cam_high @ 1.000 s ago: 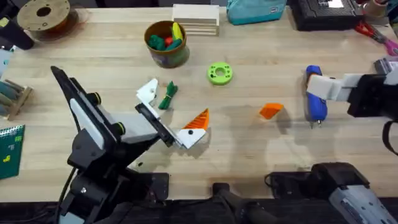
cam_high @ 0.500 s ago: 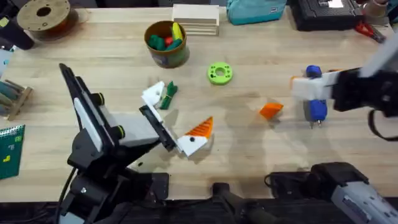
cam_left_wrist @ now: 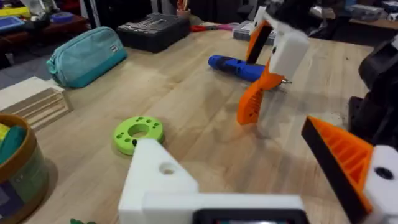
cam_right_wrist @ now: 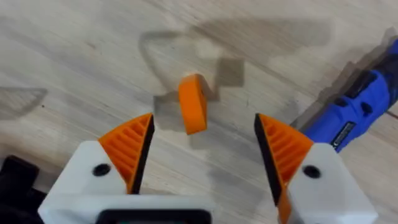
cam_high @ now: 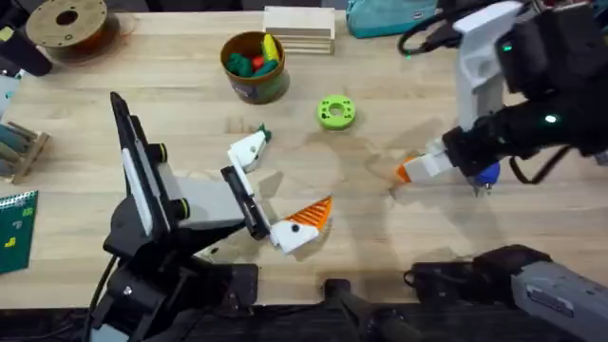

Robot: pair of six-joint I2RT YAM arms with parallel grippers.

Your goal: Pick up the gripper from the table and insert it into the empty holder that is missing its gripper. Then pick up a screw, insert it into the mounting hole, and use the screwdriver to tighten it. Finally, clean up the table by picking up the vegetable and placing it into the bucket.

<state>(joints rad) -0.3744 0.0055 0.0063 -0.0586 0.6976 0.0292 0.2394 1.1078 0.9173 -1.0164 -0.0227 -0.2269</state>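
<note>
The gripper, a small orange wedge (cam_right_wrist: 193, 102), stands on edge on the table between the open fingers of my right gripper (cam_right_wrist: 204, 121). From overhead the right gripper (cam_high: 418, 169) hangs over that wedge (cam_high: 407, 172) at right of centre. The blue screwdriver (cam_high: 486, 172) lies just beside it. My left gripper (cam_high: 275, 186) is open. One of its fingers is the empty holder (cam_high: 249, 149), a bare white block; the other carries an orange tip (cam_high: 312, 213). The vegetable (cam_high: 263, 135) is mostly hidden under the holder. The bucket (cam_high: 254, 84) stands at the back, holding toy foods.
A bright green disc (cam_high: 334, 112) lies between the bucket and the wedge. Along the back edge sit a filament spool (cam_high: 66, 21), a stack of wooden blocks (cam_high: 299, 28), a teal pouch (cam_high: 389, 14) and a black case (cam_high: 499, 19).
My right arm has swung in from the right edge and now hangs over the orange wedge. The left gripper has shifted slightly toward the front right, and its bare block now covers most of the vegetable.
</note>
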